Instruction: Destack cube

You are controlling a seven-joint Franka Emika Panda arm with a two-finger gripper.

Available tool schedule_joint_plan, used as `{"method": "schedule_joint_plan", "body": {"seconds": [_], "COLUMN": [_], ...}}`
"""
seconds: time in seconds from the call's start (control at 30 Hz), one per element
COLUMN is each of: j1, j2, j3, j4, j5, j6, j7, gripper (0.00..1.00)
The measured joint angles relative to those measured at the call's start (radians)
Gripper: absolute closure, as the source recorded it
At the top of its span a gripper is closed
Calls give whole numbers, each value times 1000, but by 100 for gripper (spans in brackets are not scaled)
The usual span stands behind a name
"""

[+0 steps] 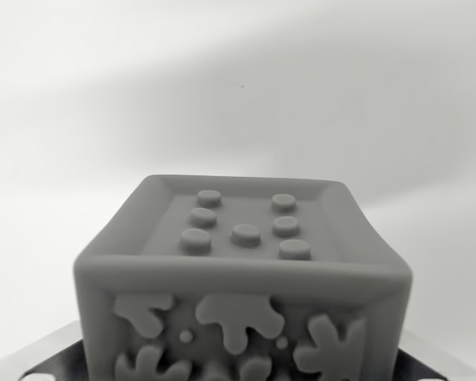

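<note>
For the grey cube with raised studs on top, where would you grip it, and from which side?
Grip the grey cube across its two opposite side walls, those at the wrist view's left and right, coming straight down from above. Its studded top is recessed and faces up, and the near face carries raised splash-shaped relief, so flatter sides probably seat pads better. The gripper itself is partly visible.
</note>
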Motion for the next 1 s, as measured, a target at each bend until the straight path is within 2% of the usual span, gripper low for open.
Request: {"method": "schedule_joint_plan", "body": {"seconds": [0.3, 1.0], "j1": [15, 16], "j2": [35, 152], "j3": [0, 0], "j4": [52, 82], "j5": [0, 0], "j6": [-16, 62], "j7": [-2, -3], "gripper": [100, 100]}}
